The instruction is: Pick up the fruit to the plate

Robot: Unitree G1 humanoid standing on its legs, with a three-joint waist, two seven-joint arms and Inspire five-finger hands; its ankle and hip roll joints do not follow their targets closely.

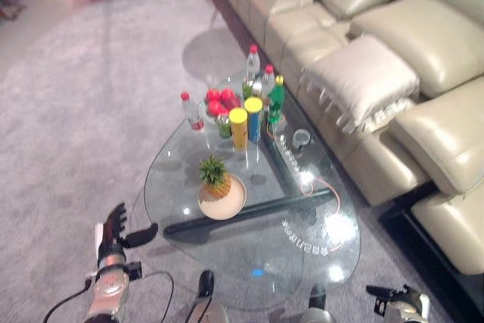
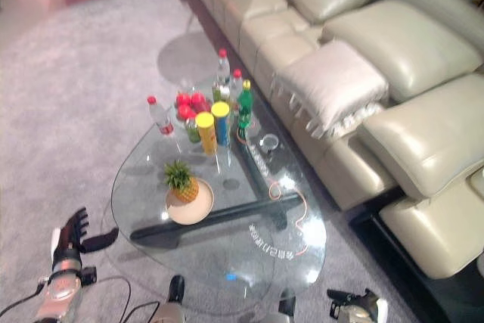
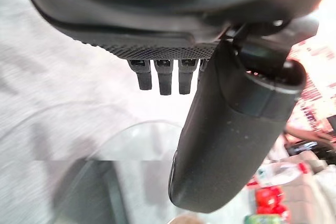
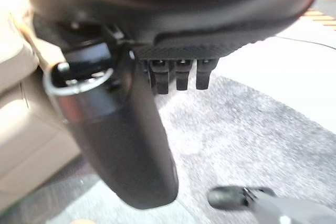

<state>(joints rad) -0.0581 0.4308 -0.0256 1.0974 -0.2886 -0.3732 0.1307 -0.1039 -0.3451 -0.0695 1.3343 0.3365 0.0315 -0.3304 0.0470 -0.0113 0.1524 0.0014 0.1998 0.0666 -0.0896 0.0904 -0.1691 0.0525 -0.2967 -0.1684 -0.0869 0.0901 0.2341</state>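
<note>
Where plate [image 1: 231, 203] sits, pineapple [image 1: 216, 178] inside

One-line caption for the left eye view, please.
Pineapple already sits on the plate on the glass table; left robot hand open beside it.

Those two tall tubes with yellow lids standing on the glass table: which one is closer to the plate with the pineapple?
The all-yellow tube. It stands on the pineapple's side of the pair, nearer the plate, while the blue-bodied tube stands beside it, further back toward the bottles.
</note>
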